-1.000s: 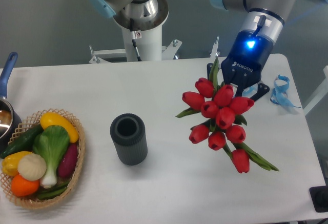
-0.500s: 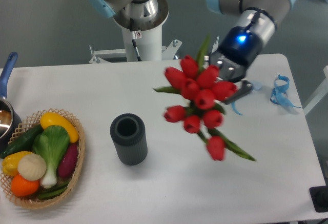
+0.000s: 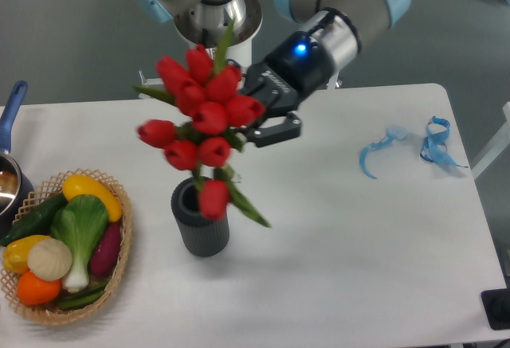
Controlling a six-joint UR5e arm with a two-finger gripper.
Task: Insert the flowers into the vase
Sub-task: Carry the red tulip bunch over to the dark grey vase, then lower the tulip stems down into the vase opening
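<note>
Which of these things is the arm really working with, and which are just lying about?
In use:
- bunch of red artificial tulips
- ribbed dark grey cylinder vase
- two-finger gripper, holding the tulips

Lying about:
- wicker basket of toy vegetables
- blue-handled metal pot
- blue ribbons

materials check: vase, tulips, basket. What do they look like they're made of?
Vase: matte dark grey, fine vertical ribs, no glare; looks like rubber or plastic, cannot tell which.
Tulips, held in the gripper: uniform glossy red heads, stiff green leaves; likely artificial, plastic or foam.
Basket: tan woven strands; wicker or similar.
</note>
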